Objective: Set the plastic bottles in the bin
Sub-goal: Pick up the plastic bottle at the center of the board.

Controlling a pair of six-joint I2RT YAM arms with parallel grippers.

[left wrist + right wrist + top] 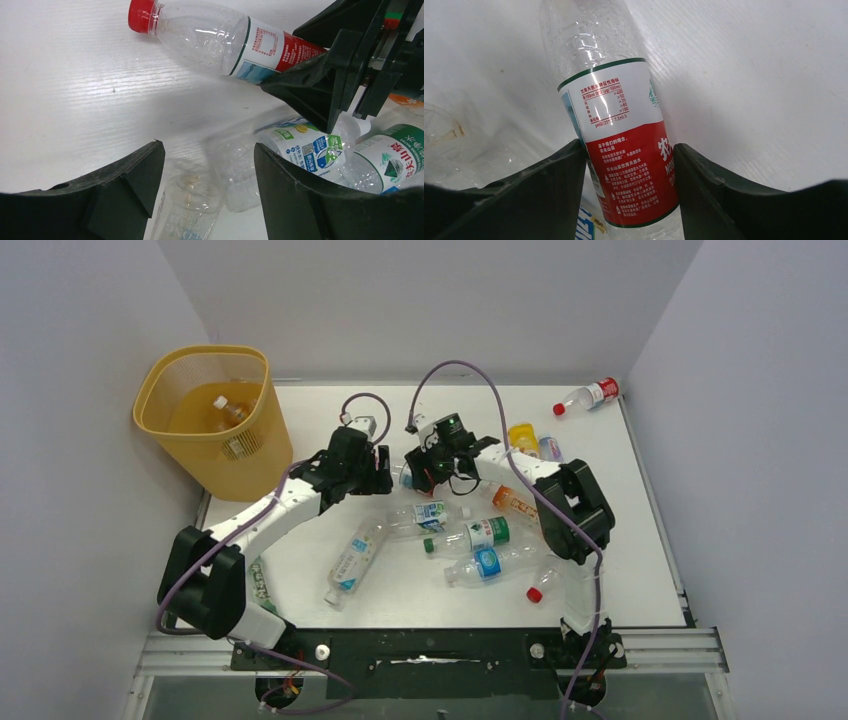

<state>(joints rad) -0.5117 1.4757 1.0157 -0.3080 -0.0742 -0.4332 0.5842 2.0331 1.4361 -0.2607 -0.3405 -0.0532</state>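
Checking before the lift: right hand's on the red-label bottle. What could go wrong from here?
1. The right hand pinches the red-label bottle near its base end, so it may pivot or slip on lifting.
2. The left hand sits right beside it; the two could collide.
3. The bin stands far left, past the left hand, so the carry may have to cross it.

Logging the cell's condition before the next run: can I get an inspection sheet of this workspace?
Surface: white table, bottles strewn mid-right.
Job's things: yellow bin at far-left corner, white-capped bottle inside; loose bottles lying flat; stray bottle alone, far right.
Clutter: nothing seen.
Grippers: right gripper jaws closed on red-labelled bottle; left gripper jaws apart over clear bottles, hold unclear.
Cables: purple cables arch above both arms.
Surroundings: grey walls on three sides.
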